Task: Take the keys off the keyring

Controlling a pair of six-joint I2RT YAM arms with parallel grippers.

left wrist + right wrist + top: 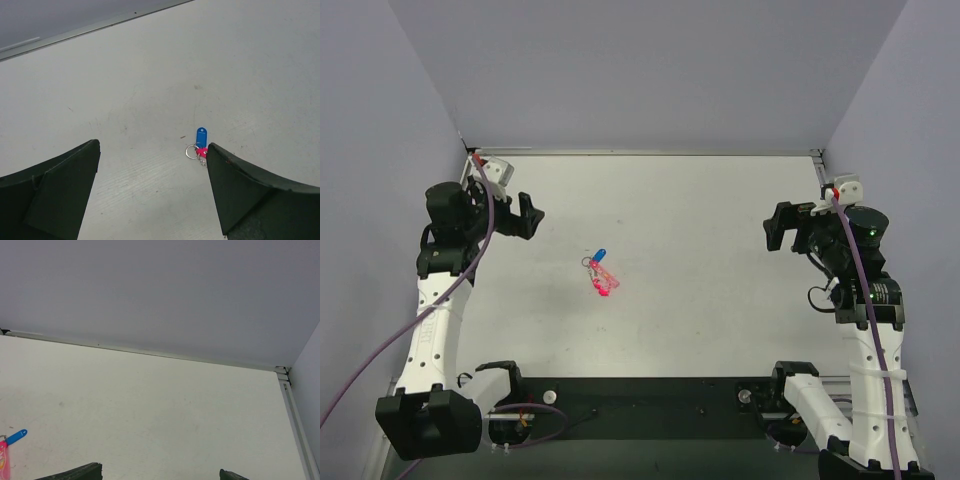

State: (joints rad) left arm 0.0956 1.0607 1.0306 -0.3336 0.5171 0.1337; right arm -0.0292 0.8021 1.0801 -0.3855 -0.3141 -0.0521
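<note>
Keys (600, 273) are seen bunched at the keyring (191, 151) mid-desk (700, 300); left hand (527, 218) and right hand (780, 228) are held spread apart, well away.

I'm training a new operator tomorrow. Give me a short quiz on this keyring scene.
1. Fill in: the left gripper and right gripper are both ___.
2. In the top view, which of the keys is uppermost? A pink, B blue, C green.
3. True or false: the left gripper holds the keys.
Key: 1 open; 2 B; 3 false, they lie on the table.
</note>
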